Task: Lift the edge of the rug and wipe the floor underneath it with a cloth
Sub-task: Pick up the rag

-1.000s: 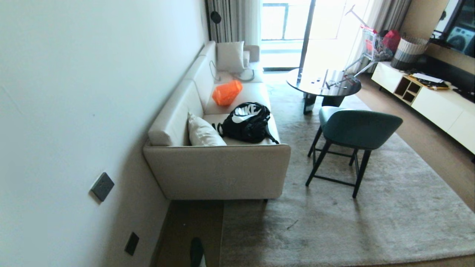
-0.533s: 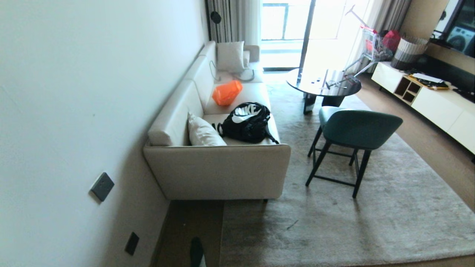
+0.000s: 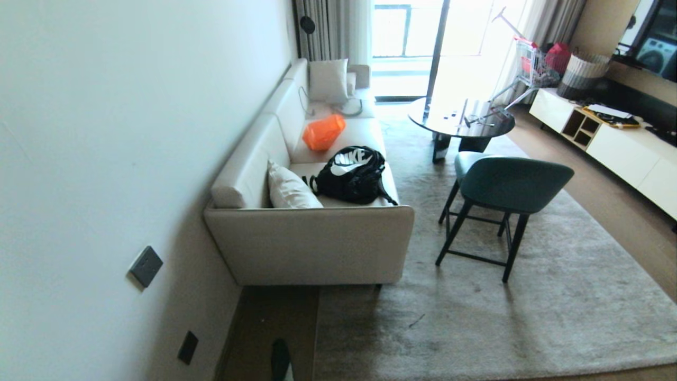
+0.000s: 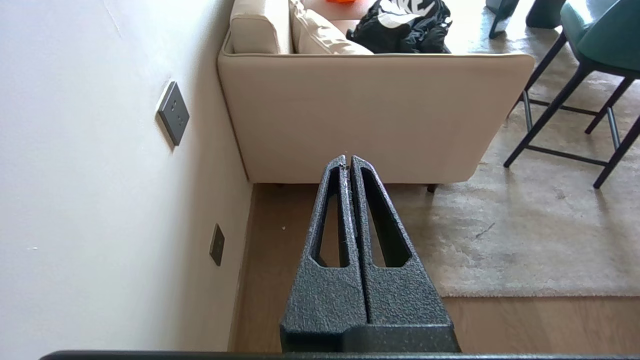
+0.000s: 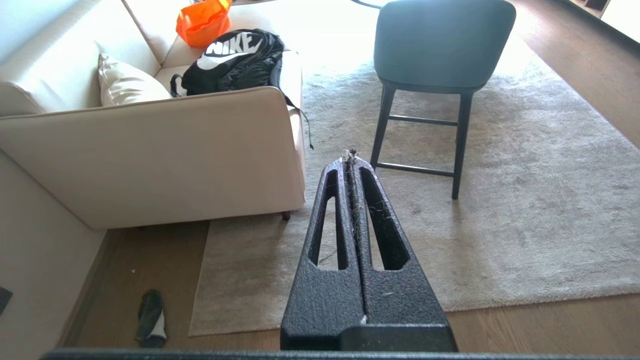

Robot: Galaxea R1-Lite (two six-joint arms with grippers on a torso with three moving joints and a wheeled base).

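Note:
A large grey-beige rug [image 3: 476, 317] lies flat on the brown wooden floor [image 3: 270, 317]. Its rug edge [image 3: 316, 338] runs straight beside the bare strip by the wall, and its square corner [image 5: 192, 332] shows in the right wrist view. The cloth [image 5: 150, 317], dark with a pale patch, lies crumpled on the floor [image 5: 145, 250] just off that corner, and it also appears in the head view as the cloth [image 3: 280, 361]. My left gripper [image 4: 348, 159] and right gripper [image 5: 352, 160] hover above the floor, both shut and holding nothing. Lint clings to the right one. Neither arm is in the head view.
A beige sofa [image 3: 312, 243] with a black backpack [image 3: 351, 174] stands on the rug against the wall [image 3: 106, 159]. A green chair [image 3: 502, 190] and a round table [image 3: 460, 119] stand on the rug farther in. A white cabinet [image 3: 629, 148] lines the right side.

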